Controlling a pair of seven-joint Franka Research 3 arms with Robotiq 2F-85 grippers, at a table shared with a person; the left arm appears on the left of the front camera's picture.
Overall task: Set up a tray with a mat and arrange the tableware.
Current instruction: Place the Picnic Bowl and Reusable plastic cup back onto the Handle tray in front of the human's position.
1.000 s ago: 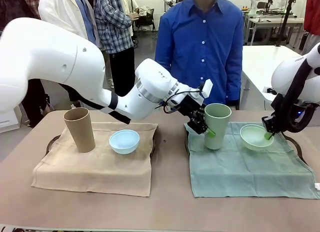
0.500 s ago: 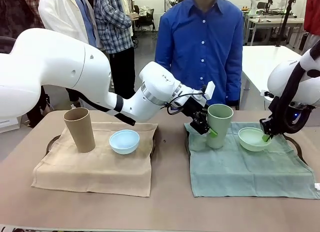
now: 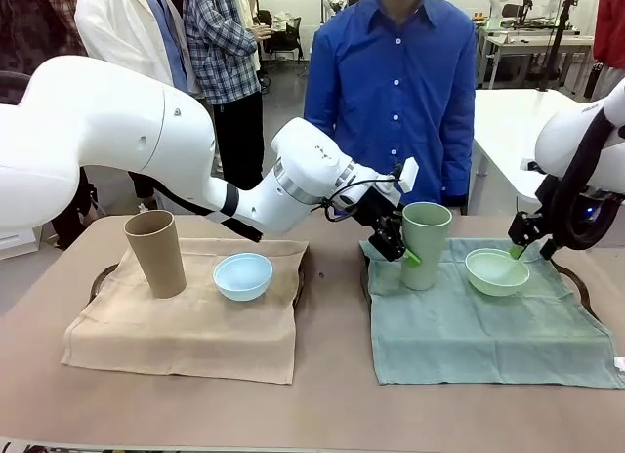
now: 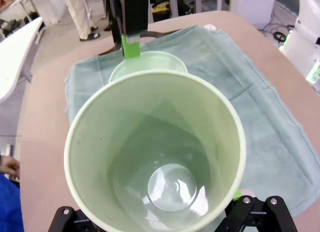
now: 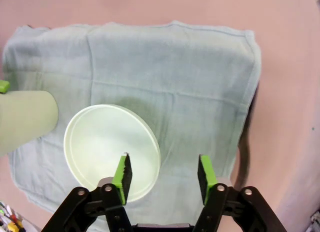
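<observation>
No text, label, brand, number or sign can be read on anything here.

Tan cup point(image 3: 156, 253) and light blue bowl point(image 3: 242, 275) stand on the tan mat point(image 3: 186, 321), left side of the tabletop point(image 3: 332, 404). Pale green cup point(image 3: 425, 244) stands upright on the green mat point(image 3: 479, 326), left pincer point(image 3: 398, 246) spread around it. Right pincer point(image 3: 524, 240) sits just above the pale green bowl point(image 3: 496, 271), clear of its rim.
</observation>
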